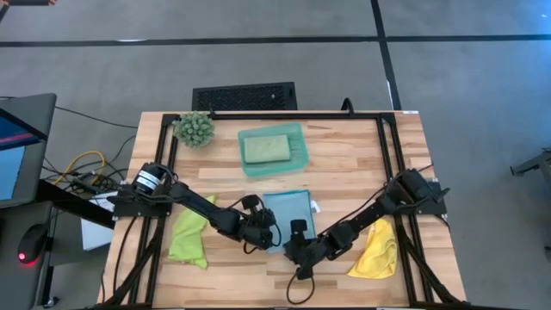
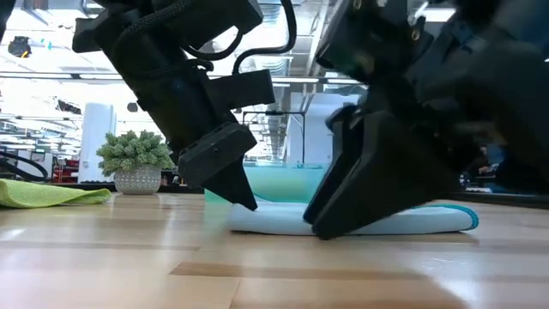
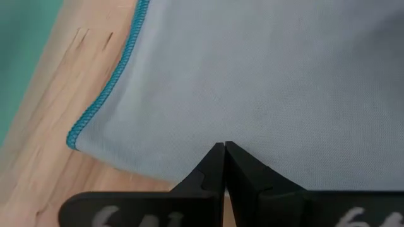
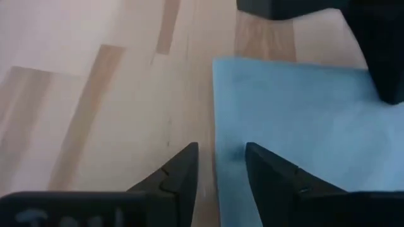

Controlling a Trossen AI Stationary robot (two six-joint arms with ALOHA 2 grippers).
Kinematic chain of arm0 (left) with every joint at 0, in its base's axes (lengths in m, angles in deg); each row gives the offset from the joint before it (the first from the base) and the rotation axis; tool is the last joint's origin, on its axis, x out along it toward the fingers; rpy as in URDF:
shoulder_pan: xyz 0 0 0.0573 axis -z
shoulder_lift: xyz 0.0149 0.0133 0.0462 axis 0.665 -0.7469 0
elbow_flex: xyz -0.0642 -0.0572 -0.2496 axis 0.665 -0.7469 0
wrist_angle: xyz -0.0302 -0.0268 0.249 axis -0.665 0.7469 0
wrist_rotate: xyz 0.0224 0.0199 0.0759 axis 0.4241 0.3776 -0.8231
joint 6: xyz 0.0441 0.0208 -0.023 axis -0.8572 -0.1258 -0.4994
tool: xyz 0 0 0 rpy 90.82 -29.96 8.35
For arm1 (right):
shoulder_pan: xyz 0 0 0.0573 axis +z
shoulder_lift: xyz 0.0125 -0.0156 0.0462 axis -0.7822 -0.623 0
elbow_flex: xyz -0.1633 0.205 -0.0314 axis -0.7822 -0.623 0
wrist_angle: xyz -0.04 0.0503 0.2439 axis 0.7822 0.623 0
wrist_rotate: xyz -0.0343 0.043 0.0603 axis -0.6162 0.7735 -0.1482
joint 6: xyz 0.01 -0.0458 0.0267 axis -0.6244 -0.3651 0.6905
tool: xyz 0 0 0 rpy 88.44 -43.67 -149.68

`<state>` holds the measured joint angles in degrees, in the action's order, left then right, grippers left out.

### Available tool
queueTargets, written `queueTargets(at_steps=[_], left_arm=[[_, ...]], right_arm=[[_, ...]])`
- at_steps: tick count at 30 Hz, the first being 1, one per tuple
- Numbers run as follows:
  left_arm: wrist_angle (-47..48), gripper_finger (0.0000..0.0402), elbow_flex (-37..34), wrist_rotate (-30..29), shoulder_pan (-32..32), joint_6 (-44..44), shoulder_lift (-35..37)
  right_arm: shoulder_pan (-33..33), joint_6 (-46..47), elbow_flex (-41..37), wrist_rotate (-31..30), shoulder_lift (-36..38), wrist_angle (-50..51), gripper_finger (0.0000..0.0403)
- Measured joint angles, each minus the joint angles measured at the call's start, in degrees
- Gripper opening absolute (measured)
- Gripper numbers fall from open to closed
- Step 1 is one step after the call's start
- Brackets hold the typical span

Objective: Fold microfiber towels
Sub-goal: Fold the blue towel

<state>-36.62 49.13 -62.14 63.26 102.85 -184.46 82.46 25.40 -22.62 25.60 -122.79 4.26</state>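
- Lower left of the high view: the lime towel lies crumpled on the tabletop, untouched.
- Left of centre: my left hand is clenched, tips pressing the left edge of the blue towel; I cannot tell if it pinches any cloth.
- Upper centre: the sage towel sits folded in the tray.
- Centre: my right hand stands released, fingers astride the blue towel's near edge. If I close too shallow, I'd catch one layer, or none, and the fold would skew.
- Lower right: the yellow towel waits under my right arm; a sweep could drag it.
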Motion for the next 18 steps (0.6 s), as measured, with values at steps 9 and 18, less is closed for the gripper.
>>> queueTargets(at_steps=[9, 18], left_arm=[[1.0, 0.0004, 0.9, -2.3, 0.0, -0.9, -0.1], [13.9, 0.0004, 1.8, -5.8, 0.0, 5.9, 0.1]], right_arm=[[-0.3, -0.2, 0.2, 0.3, -0.4, 0.0, 0.0042], [1.3, 1.6, 2.7, 1.6, -0.5, 4.4, 0.0033]])
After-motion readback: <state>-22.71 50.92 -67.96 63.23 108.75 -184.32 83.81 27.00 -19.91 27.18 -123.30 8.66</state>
